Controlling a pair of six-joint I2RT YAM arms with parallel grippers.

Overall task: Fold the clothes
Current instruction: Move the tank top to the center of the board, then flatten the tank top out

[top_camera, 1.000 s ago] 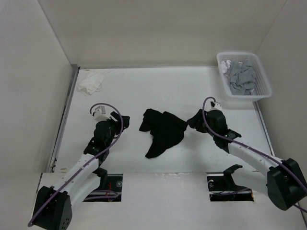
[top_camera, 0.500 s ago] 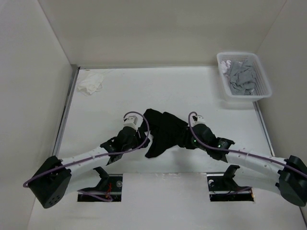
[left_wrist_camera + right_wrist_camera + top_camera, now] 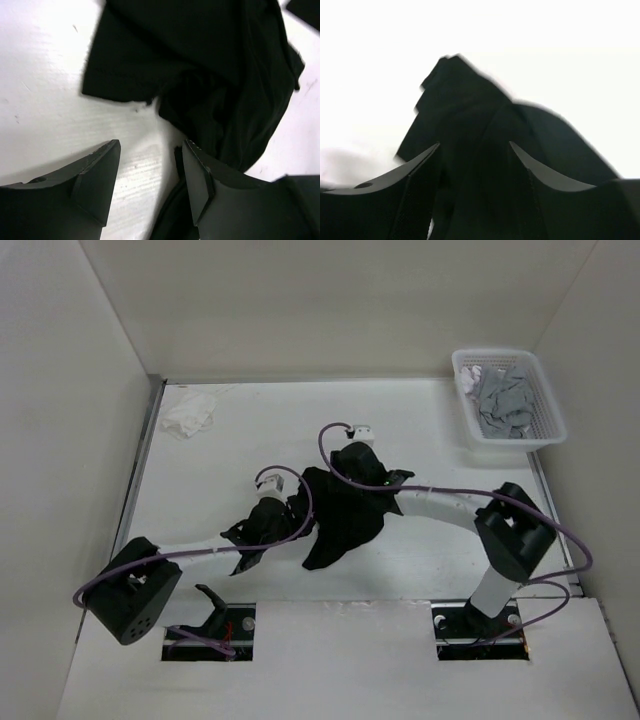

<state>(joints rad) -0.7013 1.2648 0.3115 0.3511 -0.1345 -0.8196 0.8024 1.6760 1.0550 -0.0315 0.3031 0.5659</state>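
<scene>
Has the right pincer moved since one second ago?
Yes. The right pincer went left, away from the basket, and is now over the shirt.

You have the shirt point(image 3: 340, 515) on the table point(image 3: 250, 430). The left gripper point(image 3: 300, 523) is at its left edge and the right gripper point(image 3: 366, 476) over its far part. A basket point(image 3: 508, 446) holding garments point(image 3: 503, 400) sits behind-right, a cloth point(image 3: 188, 417) behind-left.

The left wrist view cuts the black shirt point(image 3: 200, 60) off at its top and bottom edges, and a lower fold passes behind one finger of the left gripper point(image 3: 150, 147). From above, both sets of jaws are lost against the dark cloth, and the right arm's wrist point(image 3: 365, 465) covers the shirt's far edge. The right wrist view is blurred, so whether the right gripper point(image 3: 474, 147) touches the cloth cannot be told. The grey clothes point(image 3: 505, 400) in the basket point(image 3: 515, 445) are too small to tell apart.
</scene>
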